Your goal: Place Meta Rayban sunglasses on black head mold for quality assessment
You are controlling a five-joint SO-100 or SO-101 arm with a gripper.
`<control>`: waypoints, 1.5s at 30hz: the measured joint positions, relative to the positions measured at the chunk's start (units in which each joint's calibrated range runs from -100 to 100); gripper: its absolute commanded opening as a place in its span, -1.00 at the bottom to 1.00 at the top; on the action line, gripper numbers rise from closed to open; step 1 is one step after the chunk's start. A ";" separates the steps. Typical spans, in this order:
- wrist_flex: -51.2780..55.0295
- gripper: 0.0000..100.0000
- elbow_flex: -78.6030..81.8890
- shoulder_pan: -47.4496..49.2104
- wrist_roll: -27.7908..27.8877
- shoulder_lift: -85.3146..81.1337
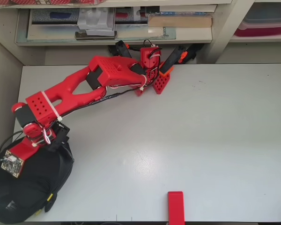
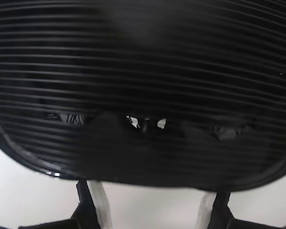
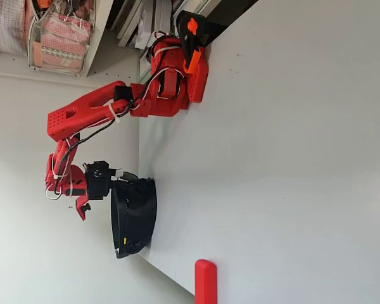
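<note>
1. Heading the list, the gripper (image 2: 152,188): in the wrist view two black fingers (image 2: 97,205) faced with white pads are seen spread wide, with bare table between them and nothing pinched. Their tips end at the lower rim of the head mold, and contact there cannot be judged.
2. Head mold (image 1: 23,192): a large ribbed matte-black form is set at the lower-left corner of the table (image 1: 201,131) in the overhead view. It fills nearly the whole wrist view directly ahead of the fingers.
3. Sunglasses (image 1: 49,198): only a yellow tag, no part of them, is picked out against the mold's right flank in the overhead view. The same yellow speck is shown low on the mold in the fixed view (image 3: 125,240). Frame and lenses cannot be separated from the black ribs. The glasses are judged to be lying on the mold already, beneath and ahead of the tool.
4. Governing relation: the mold is judged to run from under the wrist back toward that tag, away from the arm's base. A straight withdrawal off the mold is called for, so that nothing is dragged.
5. Red block (image 1: 175,206): it is placed at the table's near edge, well apart from the mold.
</note>
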State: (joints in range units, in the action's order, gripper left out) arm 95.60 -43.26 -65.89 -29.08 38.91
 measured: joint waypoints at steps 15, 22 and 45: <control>0.00 0.86 -1.17 0.21 0.00 0.50; 0.17 0.86 -3.88 -0.21 -0.18 0.59; 1.95 0.86 -5.23 -0.11 -0.06 0.59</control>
State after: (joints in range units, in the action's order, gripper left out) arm 97.55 -48.49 -66.00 -29.14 39.50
